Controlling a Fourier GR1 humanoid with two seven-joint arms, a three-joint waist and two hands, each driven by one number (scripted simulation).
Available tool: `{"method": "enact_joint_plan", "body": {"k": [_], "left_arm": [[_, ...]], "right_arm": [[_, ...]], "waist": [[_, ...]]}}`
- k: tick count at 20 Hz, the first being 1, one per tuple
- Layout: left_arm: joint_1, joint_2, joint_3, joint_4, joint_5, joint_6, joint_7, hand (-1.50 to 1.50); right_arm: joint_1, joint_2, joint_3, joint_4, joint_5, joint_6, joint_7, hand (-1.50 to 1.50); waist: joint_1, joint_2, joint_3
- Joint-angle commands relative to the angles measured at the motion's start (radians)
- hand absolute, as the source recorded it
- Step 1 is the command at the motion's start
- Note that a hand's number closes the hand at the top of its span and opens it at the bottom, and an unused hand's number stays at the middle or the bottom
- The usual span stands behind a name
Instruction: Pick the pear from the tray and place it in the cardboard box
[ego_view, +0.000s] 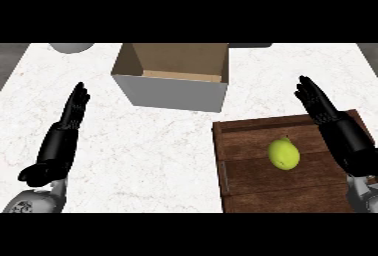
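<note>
Right hand (325, 112) open, fingers straight, above tray (251, 190) at worktop's near right corner; should drop onto pear (283, 154) mid-tray, wrapping its sides, cardboard box (173, 75) far-centre, left hand (66, 125) resting open.

Single cam, head-mounted, aimed steeply down at tabletop (148, 160). Forearms enter from lower edge; left hand (63, 135) at view left, right hand (332, 125) at view right, not mirrored. Close range: frame covers tabletop ahead of and between hands. No 2nd view, no overlap.
</note>
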Motion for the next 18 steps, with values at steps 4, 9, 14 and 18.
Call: {"method": "enact_joint_plan", "body": {"k": [4, 9, 14, 18], "left_arm": [[0.031, 0.069, 0.046, 0.065, -0.006, -0.017, 0.117, 0.00], [0.084, 0.045, 0.026, 0.107, -0.009, -0.003, 0.153, 0.00], [0.055, 0.020, -0.001, 0.097, -0.048, 0.027, 0.238, 0.00], [0.016, 0.018, 0.007, 0.084, -0.054, 0.021, 0.309, 0.00]], "right_arm": [[-0.138, 0.082, -0.219, 0.224, -0.026, -0.249, 0.117, -1.50], [-0.040, -0.049, -0.255, 0.405, 0.196, -0.505, 0.358, 1.50], [-0.116, 0.109, -0.194, 0.345, 0.332, -0.797, 0.462, -1.50], [-0.101, -0.064, -0.067, 0.269, 0.412, -0.567, 0.713, -1.50]], "waist": [[0.040, -0.009, -0.004], [0.022, 0.005, -0.014], [0.012, -0.023, -0.007], [0.006, -0.026, -0.008]]}}
